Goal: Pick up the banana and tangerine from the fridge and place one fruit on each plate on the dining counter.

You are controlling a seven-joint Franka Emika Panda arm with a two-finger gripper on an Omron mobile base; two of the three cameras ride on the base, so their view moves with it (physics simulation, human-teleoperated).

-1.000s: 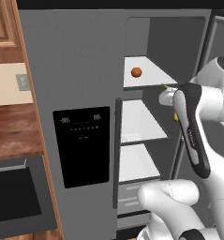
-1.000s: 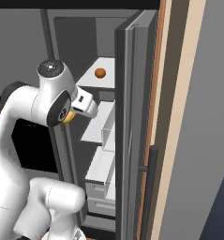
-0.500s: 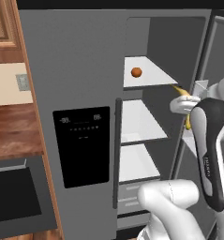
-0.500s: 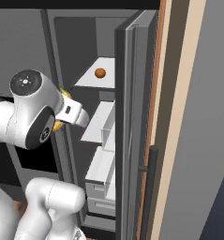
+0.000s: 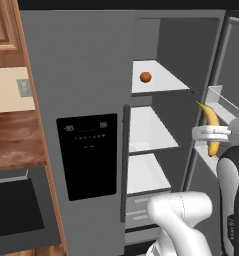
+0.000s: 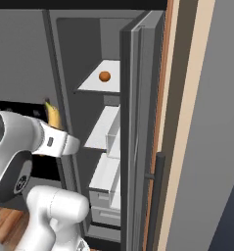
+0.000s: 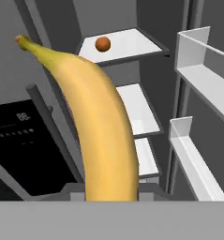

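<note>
Hand view shows the curved yellow banana (image 7: 101, 126), stem tip brown, clamped in the gripper (image 5: 211, 134) outside the open grey fridge (image 5: 81, 70); the small orange tangerine (image 5: 145, 77) sits on the top white shelf (image 5: 163, 80).

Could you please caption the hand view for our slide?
Gripper holding the banana before the open fridge; tangerine on top shelf.

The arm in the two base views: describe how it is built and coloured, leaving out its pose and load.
The arm is made of glossy white, rounded, tube-like shells, with dark grey bands and round caps at the joints. Its white hand block carries a small dark marking on one side. No loose cables show. The gripper is a white block, its fingers hidden.
</note>
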